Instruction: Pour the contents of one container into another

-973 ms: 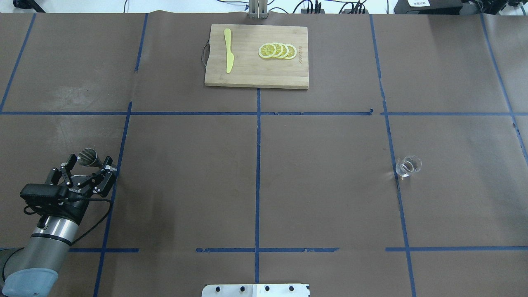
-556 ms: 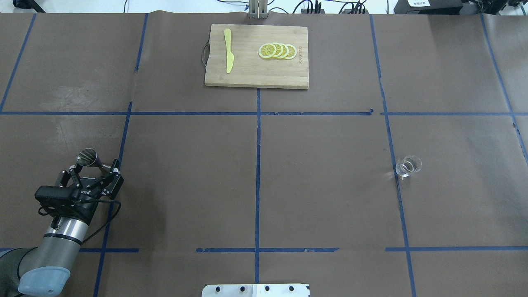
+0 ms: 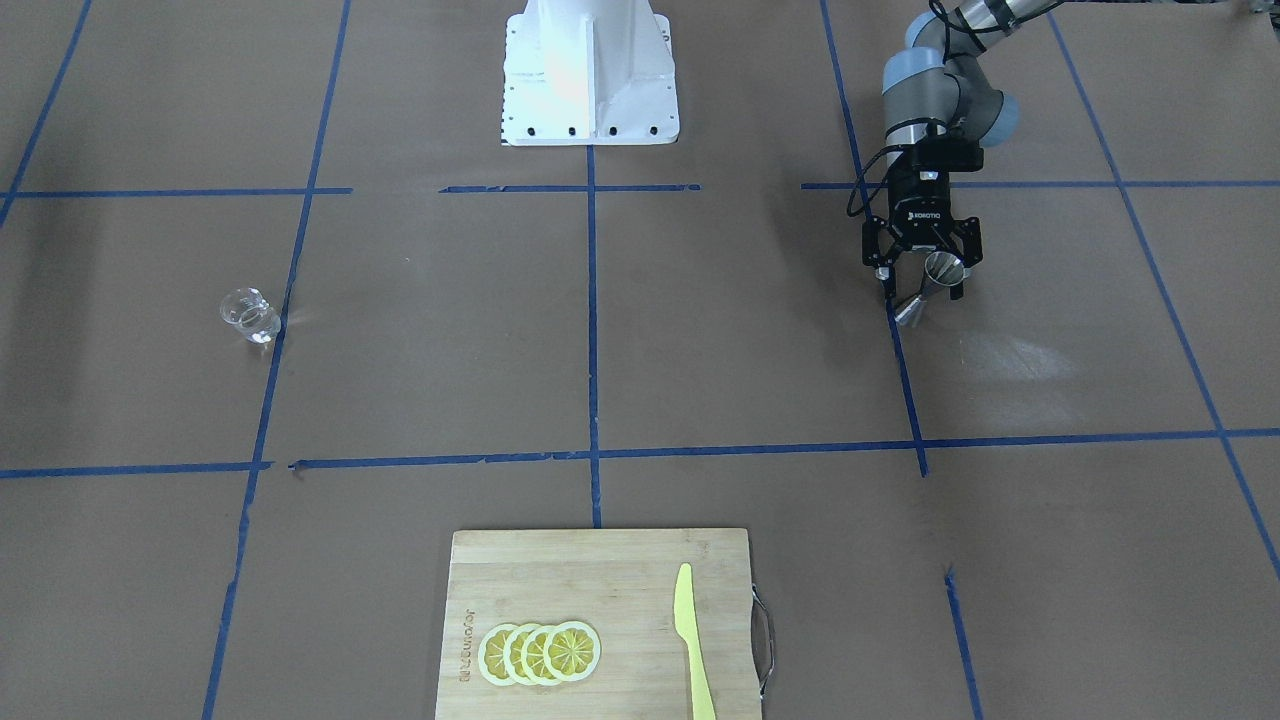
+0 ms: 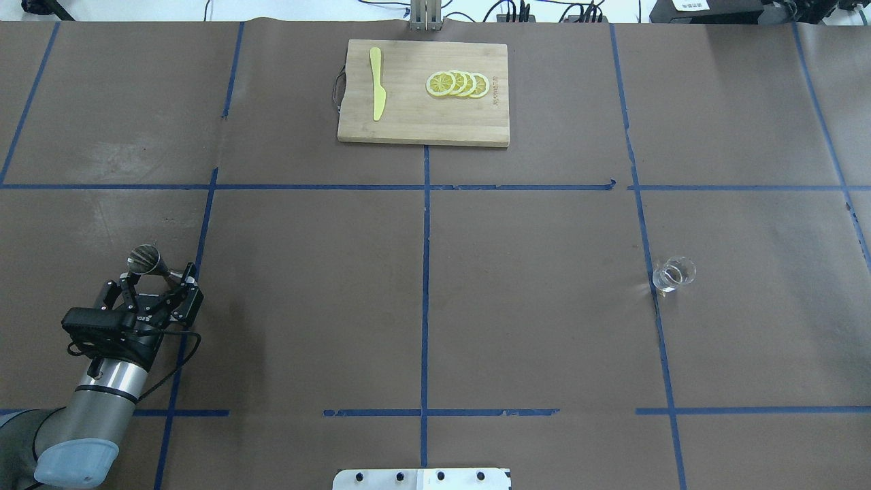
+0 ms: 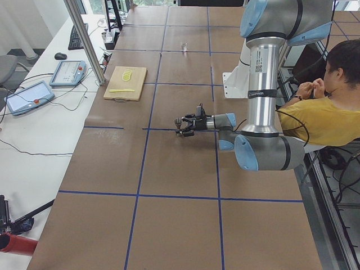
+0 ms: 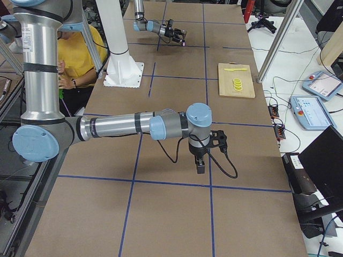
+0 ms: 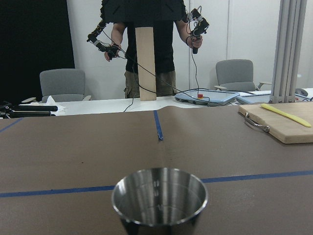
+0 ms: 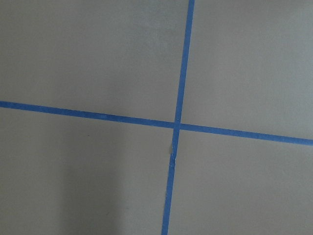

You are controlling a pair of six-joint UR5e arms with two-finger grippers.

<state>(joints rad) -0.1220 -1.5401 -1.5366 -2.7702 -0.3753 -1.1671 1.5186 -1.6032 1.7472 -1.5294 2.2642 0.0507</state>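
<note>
Straddling the upright steel jigger (image 4: 144,258) with jaws spread — nothing gripped yet, I reckon — the left end effector (image 4: 157,275) sits far from the glass cup (image 4: 674,273), which stands across the tabletop (image 4: 531,306) nearer the right arm (image 6: 123,127).

The left arm (image 4: 102,388) is showing silver tubes and pale blue joint caps, with a black cable (image 4: 185,364) looping off the wrist. The black left gripper (image 3: 922,292) is carrying white lettering; the white base pedestal (image 3: 590,90) is showing dark bolt holes.
</note>
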